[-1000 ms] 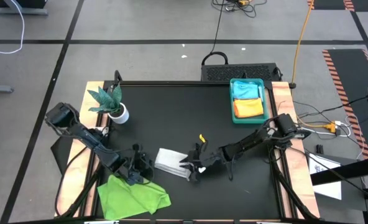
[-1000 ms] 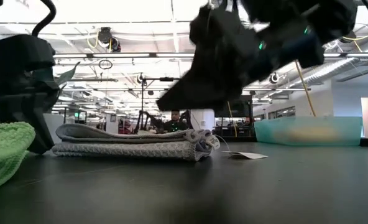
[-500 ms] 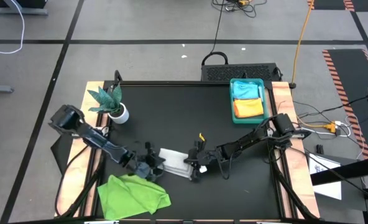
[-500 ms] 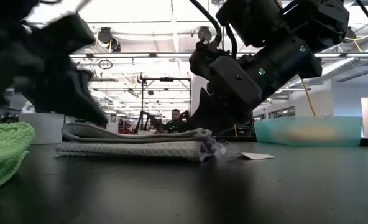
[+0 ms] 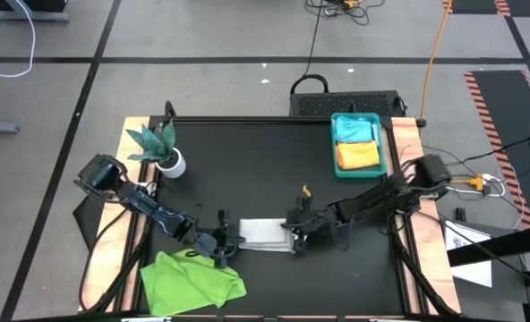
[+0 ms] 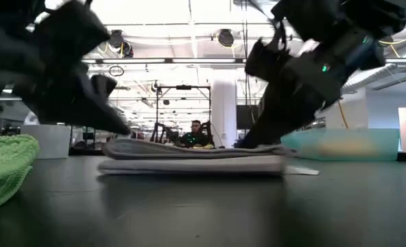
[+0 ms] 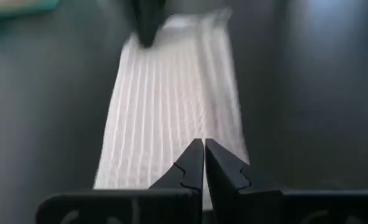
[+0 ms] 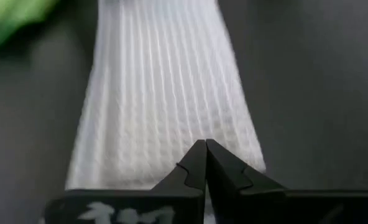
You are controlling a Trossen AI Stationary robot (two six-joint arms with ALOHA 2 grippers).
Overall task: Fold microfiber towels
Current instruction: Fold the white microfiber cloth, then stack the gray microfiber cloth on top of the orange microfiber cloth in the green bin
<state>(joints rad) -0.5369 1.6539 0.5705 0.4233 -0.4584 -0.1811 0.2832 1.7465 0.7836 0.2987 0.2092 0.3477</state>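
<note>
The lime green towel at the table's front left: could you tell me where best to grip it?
Probably at an outer corner of the lime green towel, coming from above: it lies loosely spread and rumpled beside the left gripper, so corners lift easily.

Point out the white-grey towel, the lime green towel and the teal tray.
white-grey towel (image 5: pixel 264 234): high view, middle of its folded top.
lime green towel (image 5: pixel 193 282): high view, centre of the crumpled cloth.
teal tray (image 5: pixel 386 148): high view, its right rim.
</note>
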